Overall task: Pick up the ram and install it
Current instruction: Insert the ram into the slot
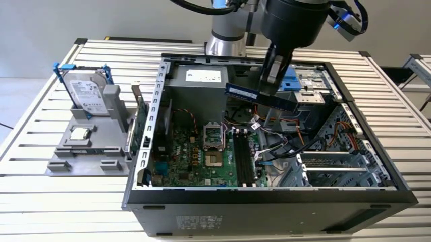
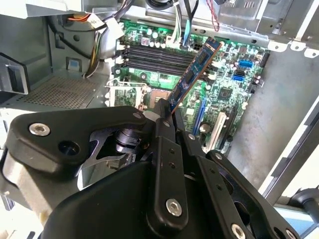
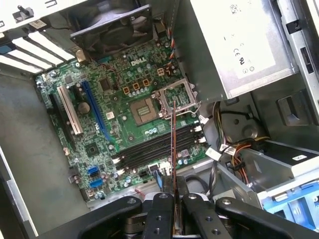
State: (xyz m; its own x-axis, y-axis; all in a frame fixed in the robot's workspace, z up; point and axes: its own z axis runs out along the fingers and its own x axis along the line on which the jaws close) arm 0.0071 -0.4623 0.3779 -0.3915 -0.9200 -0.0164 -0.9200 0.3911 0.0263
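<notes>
My gripper (image 1: 271, 86) is shut on the ram (image 1: 259, 96), a long thin stick with dark chips and a small label. It hangs level in the air inside the open computer case (image 1: 145, 151), above the motherboard (image 1: 195, 156). The black memory slots (image 1: 244, 157) lie below it and nearer the case's front. The second wrist view has the ram (image 2: 195, 72) slanting out of the gripper (image 2: 167, 113) over the slots (image 2: 149, 52). Seen edge-on in the first wrist view, the ram (image 3: 173, 144) rises from the gripper (image 3: 173, 195) across the slots (image 3: 149, 149).
A silver hard drive in a blue frame (image 1: 88, 93) stands on a grey holder at the exterior view's left, with a small square processor chip (image 1: 81, 133) below it. Inside the case are the power supply (image 1: 202, 80), the open processor socket (image 1: 211, 136) and loose cables (image 1: 283, 141).
</notes>
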